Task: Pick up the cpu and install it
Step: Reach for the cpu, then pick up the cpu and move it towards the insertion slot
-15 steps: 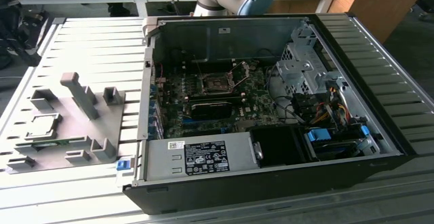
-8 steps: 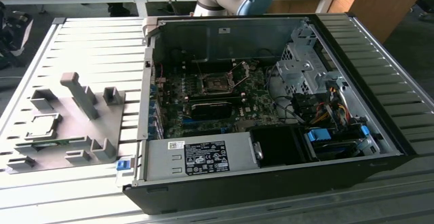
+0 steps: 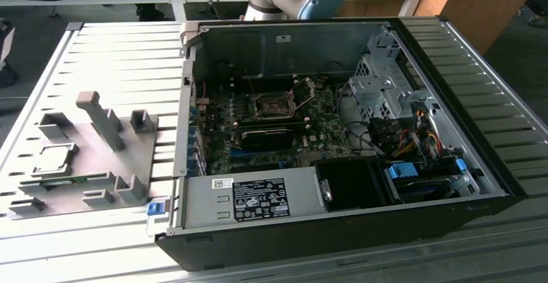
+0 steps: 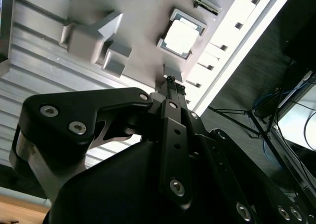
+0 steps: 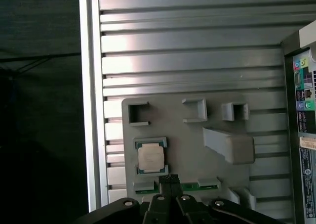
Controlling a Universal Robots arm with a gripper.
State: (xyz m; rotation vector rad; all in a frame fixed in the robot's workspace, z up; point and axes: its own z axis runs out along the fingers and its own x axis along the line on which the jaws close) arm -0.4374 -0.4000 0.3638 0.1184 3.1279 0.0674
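cpu (image 3: 53, 160) is seated flat, silvery lid up, in a framed pocket on the grey fixture plate (image 3: 90, 167). In the first wrist view the gripper (image 5: 168, 180) is held above the plate, lined up just beside the cpu pocket, with no contact made. The claw is read as closed, tips together, nothing held. The part is judged light, rigid and thin. Its smooth metal lid is likely slippery and its underside contacts fragile, so a hold is best taken on two opposite side edges, kept level, with modest force. The pocket frame is open on two sides, so access there looks possible. The plate is matte, with blocky raised holders and one slanted post. A ribbed metal table (image 3: 111, 58) lies under the plate, and an opened computer case (image 3: 342, 231) lies just beside it, with the dark square socket (image 3: 274, 106) inside.
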